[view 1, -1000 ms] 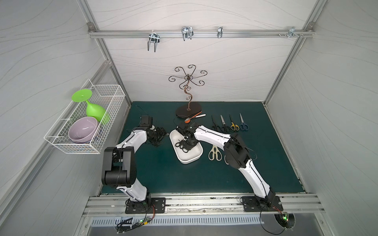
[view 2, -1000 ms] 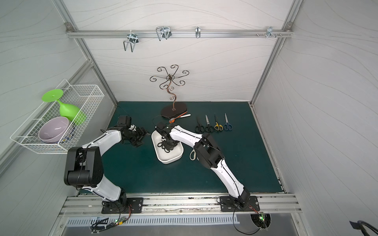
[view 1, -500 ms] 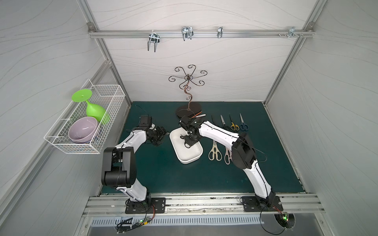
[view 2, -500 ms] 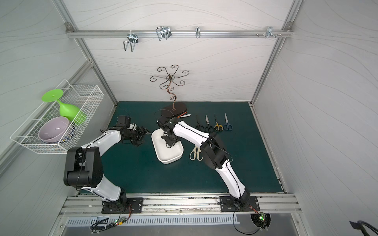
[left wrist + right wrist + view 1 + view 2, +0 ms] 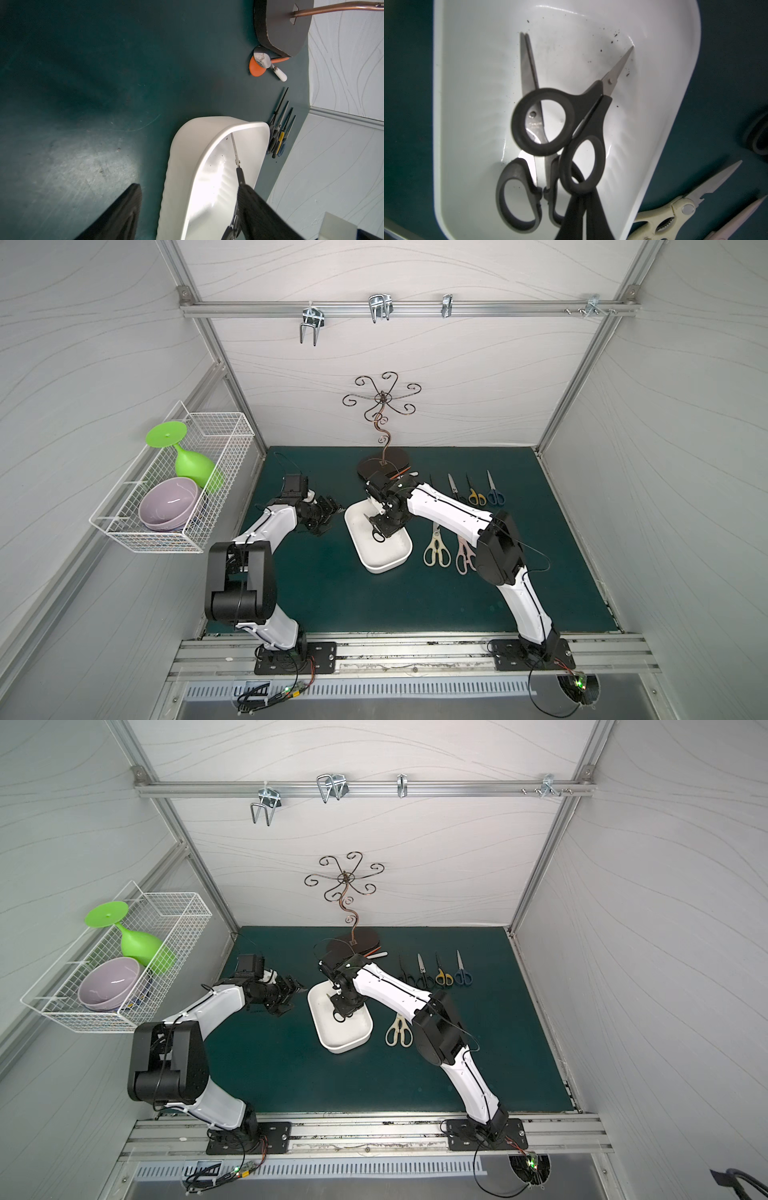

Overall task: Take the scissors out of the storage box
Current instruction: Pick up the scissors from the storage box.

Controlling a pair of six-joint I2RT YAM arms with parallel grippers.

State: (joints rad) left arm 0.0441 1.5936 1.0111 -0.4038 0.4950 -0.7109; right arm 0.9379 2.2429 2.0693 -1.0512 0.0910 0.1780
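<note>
**Scissors over the box**

We find the white box [image 5: 388, 560] between the arms. Large black scissors [image 5: 527, 72] lie along its floor. The right gripper [image 5: 581, 199] pinches small black scissors [image 5: 591, 99] by one ring, blades pointing away; the left gripper [image 5: 188, 187] stands open.

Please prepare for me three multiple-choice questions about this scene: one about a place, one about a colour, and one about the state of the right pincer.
1. Where do the cream shears lie, relative to the storage box?
A. inside it
B. on the mat beside it
C. on top of its rim

2. What colour are the handles of the small scissors at the right pincer?
A. yellow
B. blue
C. black

3. How is the right pincer?
A. shut on the small scissors
B. open above the box
C. shut on nothing

Answers:
1 B: they lie flat on the mat, outside the box wall.
2 C: both handle loops are black.
3 A: its fingers clamp one handle loop.
</note>
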